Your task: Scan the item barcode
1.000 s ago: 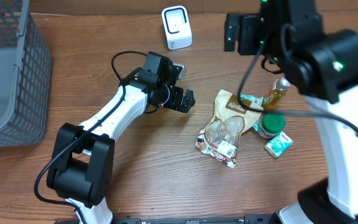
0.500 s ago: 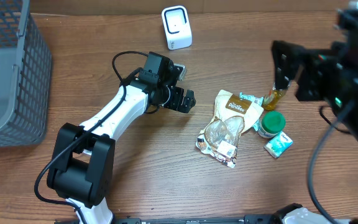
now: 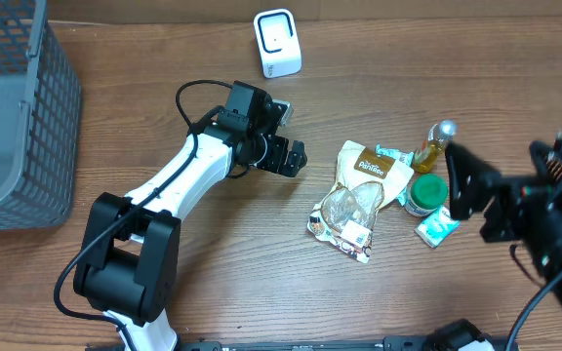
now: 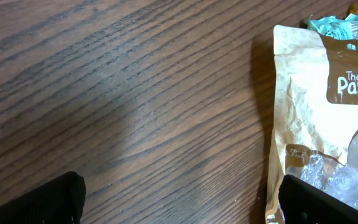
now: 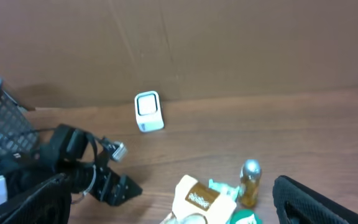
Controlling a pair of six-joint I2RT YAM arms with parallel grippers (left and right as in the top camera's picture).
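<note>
brown wood table [image 3: 213, 283], nothing picked up yet. left gripper [image 3: 288, 158] and right gripper [image 3: 478, 198] both gape empty. snack pouch [image 3: 356, 200] lies mid-table, white scanner [image 3: 277, 43] at the far edge. next i'd guess: grab it, barcode outward.

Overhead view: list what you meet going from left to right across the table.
wire basket → white scanner → snack pouch → green-lidded jar → right gripper
</note>
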